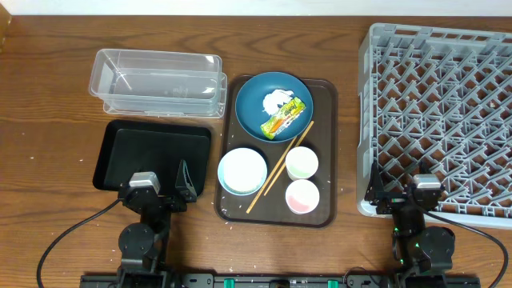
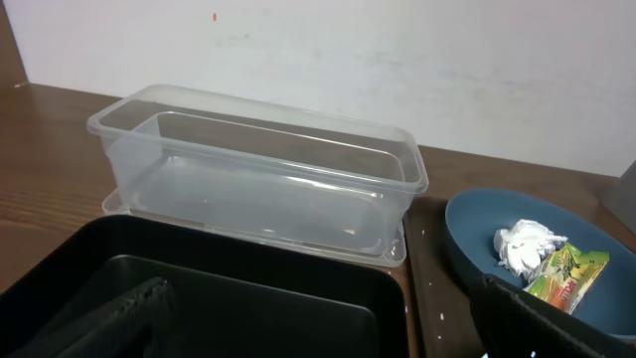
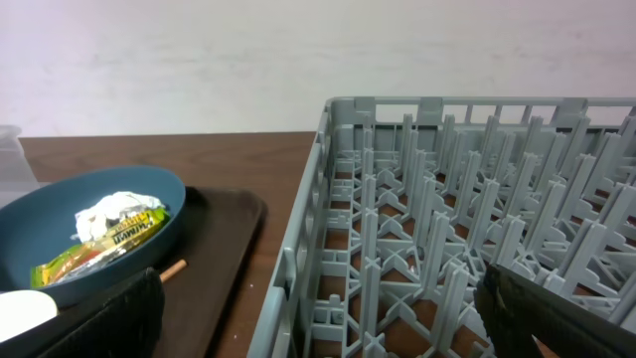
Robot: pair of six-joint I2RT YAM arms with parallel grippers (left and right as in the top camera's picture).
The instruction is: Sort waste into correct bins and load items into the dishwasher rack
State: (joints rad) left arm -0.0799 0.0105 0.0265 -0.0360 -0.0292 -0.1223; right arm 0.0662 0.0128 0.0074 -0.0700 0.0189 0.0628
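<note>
On the dark blue plate lie tissue and wrapper (touching).

**Colours and Patterns Across the Table**

The table is seen in mid-brown wood with a streaked grain. A clear, colourless tub is shown next to a matt black tray. The serving tray is coloured dark brown. A dark blue plate is set off by a white tissue and a wrapper printed in green and yellow with an orange patch. The bowl is seen white inside with a pale blue rim. Two white cups are told apart by their insides: the green-lined cup and the pink-lined cup. The chopsticks are shown in light tan wood. The rack is seen in plain grey, patterned as a lattice of crossed diagonals
</note>
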